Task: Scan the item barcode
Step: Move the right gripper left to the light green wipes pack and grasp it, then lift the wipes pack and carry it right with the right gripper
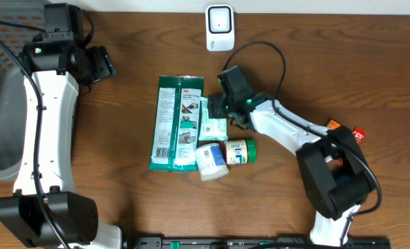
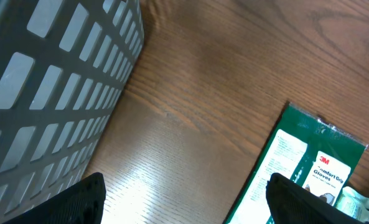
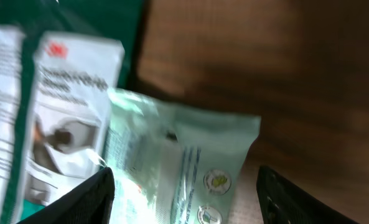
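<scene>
Right gripper [image 3: 190, 208] nearest: two dark, matt fingers [image 3: 72, 199] at the lower corners of its wrist view, spread wide and released, either side of wipes [image 3: 178, 168] without clamping them. Wipes: soft pale-green film pouch, glossy and crinkled, crimped end seam, small round logos, print too blurred to read. Lying flat mid-bench, just right of gloves [image 1: 177, 123]; touching or overlapping that pack's edge, cannot tell which. Gloves: long flat pack in shiny plastic, dark green border, white printed panels. Below wipes, tub [image 1: 211, 161], white and round, close beside jar [image 1: 240, 151], small, green-capped, pale label, lying on its side. Scanner [image 1: 220, 28]: white hard plastic, rounded-square, at far edge of bench, well apart from wipes. Small orange packet [image 1: 333, 126] partly hidden behind right arm. Left gripper [image 2: 190, 208] likewise released, fingers wide with nothing between, over bare wood near basket [image 2: 47, 81], a grey plastic lattice of rounded rectangular holes. Bench [image 1: 329, 55]: dark brown wood grain, smooth, faint sheen under the light. Pale strip beyond far edge.
</scene>
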Controlling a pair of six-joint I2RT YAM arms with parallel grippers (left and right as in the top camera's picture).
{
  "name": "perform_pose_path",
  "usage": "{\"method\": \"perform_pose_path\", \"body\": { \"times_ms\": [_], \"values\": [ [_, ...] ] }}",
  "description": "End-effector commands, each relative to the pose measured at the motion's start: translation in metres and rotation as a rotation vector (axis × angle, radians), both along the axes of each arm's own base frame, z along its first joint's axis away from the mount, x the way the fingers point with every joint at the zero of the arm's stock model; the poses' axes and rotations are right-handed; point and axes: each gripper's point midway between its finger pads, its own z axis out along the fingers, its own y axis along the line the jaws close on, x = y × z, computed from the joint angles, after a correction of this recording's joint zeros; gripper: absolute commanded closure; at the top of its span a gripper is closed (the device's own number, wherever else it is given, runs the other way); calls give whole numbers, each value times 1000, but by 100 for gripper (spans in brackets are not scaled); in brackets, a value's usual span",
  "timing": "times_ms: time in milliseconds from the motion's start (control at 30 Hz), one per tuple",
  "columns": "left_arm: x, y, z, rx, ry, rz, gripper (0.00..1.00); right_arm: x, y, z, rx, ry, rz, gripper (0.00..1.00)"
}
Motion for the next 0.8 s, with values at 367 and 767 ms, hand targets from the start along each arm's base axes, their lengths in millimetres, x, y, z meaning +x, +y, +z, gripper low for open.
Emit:
{"method": "perform_pose_path", "body": {
  "times_ms": [367,767],
  "values": [
    [-2,5,8,19,-16,8,18,-26,7,-43,16,146,38,80],
    [-2,5,8,19,-16,8,18,2,-73,43,20,36,-22,99]
  ]
}}
